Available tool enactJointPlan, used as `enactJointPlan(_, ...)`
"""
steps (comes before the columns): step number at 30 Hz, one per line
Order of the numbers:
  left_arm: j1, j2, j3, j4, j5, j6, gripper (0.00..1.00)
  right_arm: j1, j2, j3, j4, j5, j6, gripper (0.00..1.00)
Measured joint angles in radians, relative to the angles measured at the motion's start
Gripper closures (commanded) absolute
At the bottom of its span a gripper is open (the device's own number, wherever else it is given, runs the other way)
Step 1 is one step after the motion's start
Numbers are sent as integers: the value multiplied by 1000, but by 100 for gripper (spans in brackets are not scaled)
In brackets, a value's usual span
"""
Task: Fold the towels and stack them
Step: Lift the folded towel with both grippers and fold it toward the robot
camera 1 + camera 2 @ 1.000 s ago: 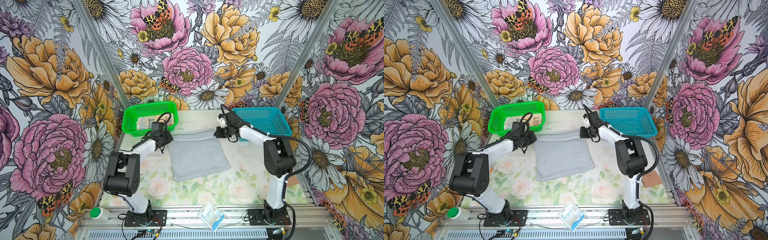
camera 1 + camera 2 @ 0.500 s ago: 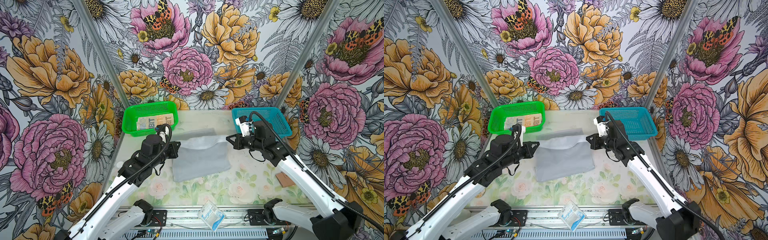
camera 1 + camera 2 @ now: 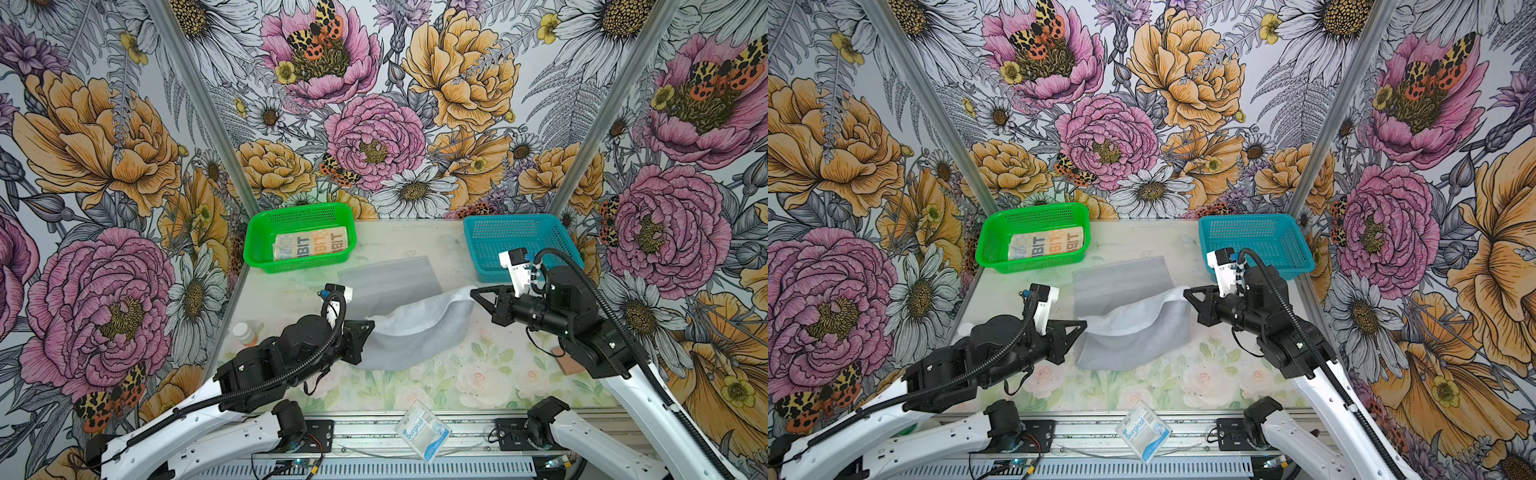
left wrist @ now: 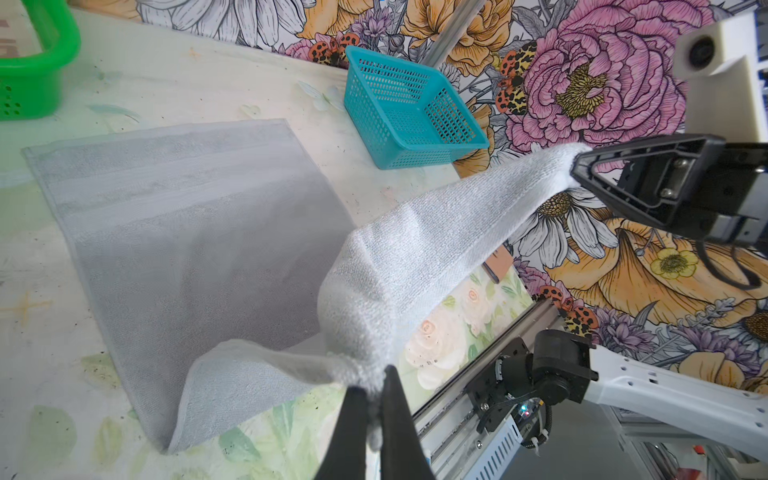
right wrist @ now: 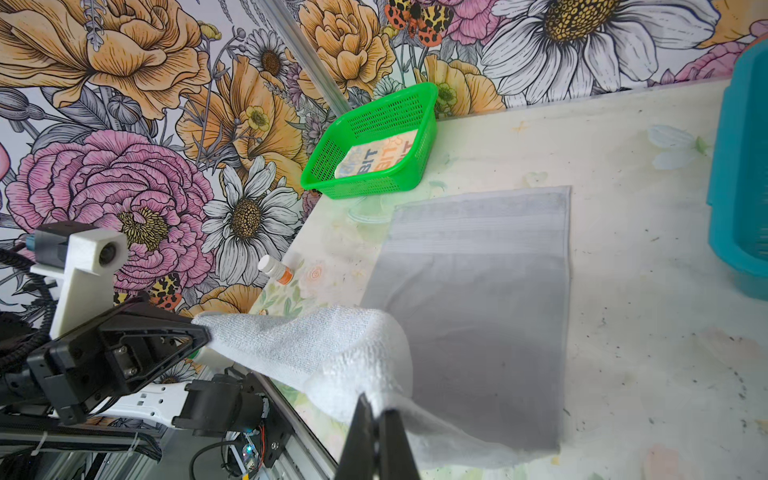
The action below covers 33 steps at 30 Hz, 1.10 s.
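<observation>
Pinching the grey towel by two corners, left gripper and right gripper are clamped tight. It sags between the two grippers.

The left arm and right arm are wearing glossy white shells on their long links and matte black housings at the joints — a ribbed black cable is running along each. A white blocky bracket with a small round lens is sitting on each wrist. The left claw and right claw are showing black, triangular open-frame fingers, with silver screws glinting inside.
</observation>
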Motion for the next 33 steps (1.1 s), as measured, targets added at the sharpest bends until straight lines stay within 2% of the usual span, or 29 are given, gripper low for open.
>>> enactJointPlan(11, -2, 63, 23, -77, -267, -16, 100, 0, 196, 2, -16, 95, -54, 100)
enactJointPlan(17, -9, 60, 63, -62, -325, -14, 100, 0, 288, 36, -16, 143, -94, 100)
enactJointPlan(24, -148, 96, 67, 4, -388, -10, 100, 0, 325, 58, -14, 175, -134, 100)
enactJointPlan(26, -159, 112, 66, 9, -418, -27, 100, -1, 344, 65, -12, 176, -143, 100)
enactJointPlan(30, -95, 111, 47, 23, -444, -53, 100, -6, 391, 73, 8, 176, -159, 100)
enactJointPlan(33, 52, 111, 26, 40, -389, -50, 100, -17, 430, 76, 39, 176, -170, 100)
